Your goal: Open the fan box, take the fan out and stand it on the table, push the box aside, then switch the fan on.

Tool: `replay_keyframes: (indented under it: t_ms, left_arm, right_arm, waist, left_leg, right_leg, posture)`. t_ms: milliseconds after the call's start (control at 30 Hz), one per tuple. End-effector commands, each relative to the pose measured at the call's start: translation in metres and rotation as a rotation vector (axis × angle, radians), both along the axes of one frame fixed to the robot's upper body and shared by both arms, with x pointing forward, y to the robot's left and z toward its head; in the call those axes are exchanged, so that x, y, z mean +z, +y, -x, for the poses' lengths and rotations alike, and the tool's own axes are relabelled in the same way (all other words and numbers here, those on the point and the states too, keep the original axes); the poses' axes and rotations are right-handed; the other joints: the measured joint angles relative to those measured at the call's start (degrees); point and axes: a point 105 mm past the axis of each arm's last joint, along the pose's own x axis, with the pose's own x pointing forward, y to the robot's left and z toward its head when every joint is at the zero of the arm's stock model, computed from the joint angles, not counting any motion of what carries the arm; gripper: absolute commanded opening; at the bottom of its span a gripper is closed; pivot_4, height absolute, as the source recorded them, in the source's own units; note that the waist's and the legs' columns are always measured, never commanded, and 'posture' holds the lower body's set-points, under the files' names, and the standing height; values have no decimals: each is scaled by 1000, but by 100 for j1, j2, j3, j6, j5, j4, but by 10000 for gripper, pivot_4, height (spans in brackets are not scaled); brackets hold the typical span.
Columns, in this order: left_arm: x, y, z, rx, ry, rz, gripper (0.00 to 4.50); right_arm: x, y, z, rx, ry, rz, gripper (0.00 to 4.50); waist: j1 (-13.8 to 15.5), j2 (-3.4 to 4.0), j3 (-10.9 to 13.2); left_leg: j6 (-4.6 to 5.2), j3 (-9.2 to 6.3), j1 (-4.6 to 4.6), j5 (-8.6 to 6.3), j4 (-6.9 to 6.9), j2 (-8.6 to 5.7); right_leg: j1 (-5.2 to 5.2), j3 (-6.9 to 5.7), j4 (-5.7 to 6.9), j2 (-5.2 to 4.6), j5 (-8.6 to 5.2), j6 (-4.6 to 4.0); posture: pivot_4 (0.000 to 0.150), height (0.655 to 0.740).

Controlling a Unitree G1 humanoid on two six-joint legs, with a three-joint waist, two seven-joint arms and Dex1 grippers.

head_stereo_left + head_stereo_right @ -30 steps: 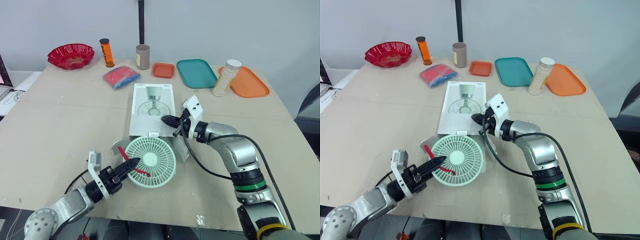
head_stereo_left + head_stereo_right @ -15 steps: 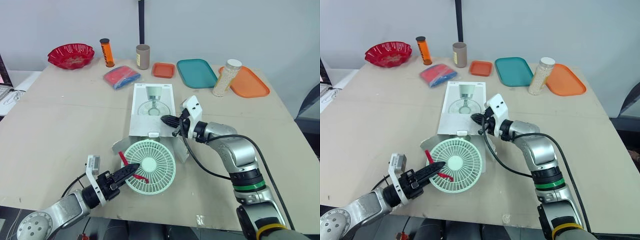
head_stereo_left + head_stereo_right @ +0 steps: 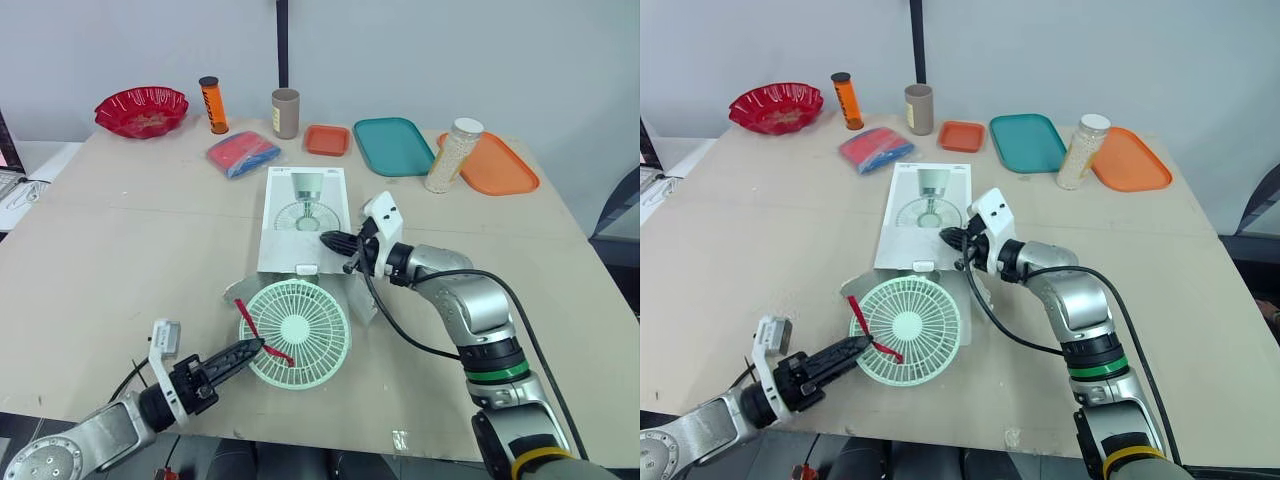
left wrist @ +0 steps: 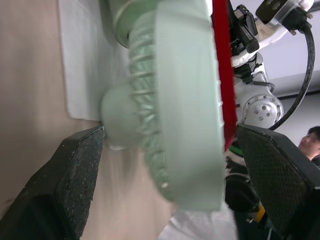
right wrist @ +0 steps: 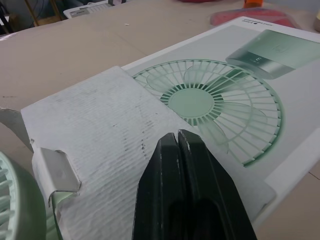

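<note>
Left eye view, lower left: we see left arm stretched low, left gripper (image 3: 250, 349) spread either side of fan (image 3: 300, 332), lower centre, outside box (image 3: 302, 215). Right arm bent, right gripper (image 3: 331, 240) closed over box.

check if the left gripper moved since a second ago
Yes. The left gripper has drawn back toward the near edge of the table, away from the fan box, which stayed put.

Green fan (image 4: 185, 100) between spread fingers (image 4: 65, 190), red strip (image 4: 223, 70)
</note>
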Motion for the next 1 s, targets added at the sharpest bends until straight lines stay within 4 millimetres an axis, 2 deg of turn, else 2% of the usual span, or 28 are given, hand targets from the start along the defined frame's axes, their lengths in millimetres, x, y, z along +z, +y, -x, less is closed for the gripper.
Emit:
replay_keyframes:
  t_ms: [33, 100, 200, 300, 500, 567, 633, 800, 1000]
  left_arm:
    - [16, 14, 3, -4, -122, -24, 44216]
    - [21, 22, 4, -6, -161, -38, 44216]
    - [21, 27, 17, -83, -220, -114, 44216]
    - [15, 38, 21, -115, -322, -299, 44216]
    - [7, 42, 25, -164, -516, -564, 44216]
    - [12, 42, 18, -116, -577, -605, 44216]
    - [12, 39, 13, -114, -711, -731, 44216]
    - [1, 38, 7, -170, -951, -988, 44216]
    - [4, 39, -2, -152, -1199, -1167, 44216]
  right_arm:
    - [14, 3, 3, 31, -46, -5, 0]
    - [15, 4, 3, 34, -49, -5, 0]
    - [18, 5, 4, 41, -54, -12, 0]
    - [22, 5, 6, 49, -61, -19, 0]
    - [26, 6, 9, 66, -70, -22, 0]
    - [27, 6, 9, 70, -69, -23, 0]
    - [26, 6, 9, 73, -68, -20, 0]
    - [25, 6, 9, 84, -66, -16, 0]
    - [24, 3, 8, 91, -64, -5, 0]
  waist:
    - [-2, -1, 1]
    - [-3, 0, 3]
    - [-5, -3, 7]
    - [-9, -8, 14]
    - [-10, -10, 23]
    - [-9, -10, 24]
    - [-9, -11, 26]
    - [-7, -11, 28]
    - [-7, -12, 28]
  left_leg:
    - [0, 0, 0, 0, 0, 0]
    - [0, 2, 0, 0, -2, 0]
    - [0, 3, -1, 0, -8, 0]
    - [0, 9, -2, 0, -15, -1]
    - [0, 12, -3, 0, -19, -1]
    - [0, 16, -3, 0, -21, -2]
    - [1, 17, -3, 1, -21, -2]
    - [2, 19, -3, 1, -22, -4]
    - [5, 22, -4, 2, -22, -3]
  right_leg:
    - [0, 0, 0, 0, 0, 0]
    - [-4, 1, 0, -1, -2, -2]
    - [-8, 0, 1, -3, -4, -3]
    - [-14, 2, 1, -8, -8, -5]
    - [-17, 2, 2, -15, -9, -8]
    - [-19, 2, 1, -18, -10, -9]
    - [-20, 1, 3, -20, -10, -9]
    - [-20, 2, 3, -21, -9, -9]
    - [-20, 1, 5, -23, -9, -10]
  posture:
    - [1500, 7389]
    - [1500, 7389]
    - [1500, 7389]
    - [1500, 7389]
    - [1500, 7389]
    - [1500, 7389]
    - [1500, 7389]
    - [1500, 7389]
    - [1500, 7389]
